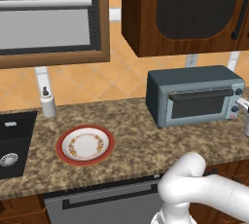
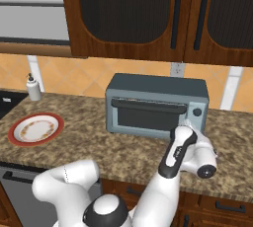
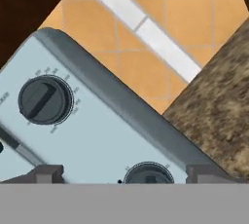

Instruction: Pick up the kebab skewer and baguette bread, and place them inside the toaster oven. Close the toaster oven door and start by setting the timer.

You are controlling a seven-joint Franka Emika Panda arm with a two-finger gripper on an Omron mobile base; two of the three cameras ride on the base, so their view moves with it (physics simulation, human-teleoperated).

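Observation:
The blue-grey toaster oven (image 1: 194, 96) (image 2: 155, 105) stands on the counter with the toaster oven door (image 1: 199, 105) (image 2: 148, 116) up and closed. My gripper (image 3: 126, 174) (image 1: 239, 107) is at the knob panel on the oven's right side. It is open, and its fingertips (image 3: 48, 173) stand on either side of the lower knob (image 3: 148, 173) without touching it. The upper knob (image 3: 44, 99) sits further along the panel. The kebab skewer and the baguette bread are out of view.
A red-rimmed plate (image 1: 85, 145) (image 2: 35, 128) lies bare on the counter left of the oven. A soap dispenser (image 1: 47, 102) (image 2: 33, 88) stands by the sink (image 1: 14, 142). Dark wood cabinets (image 2: 133, 14) hang above the oven. My arm (image 2: 180, 152) reaches over the counter's front edge.

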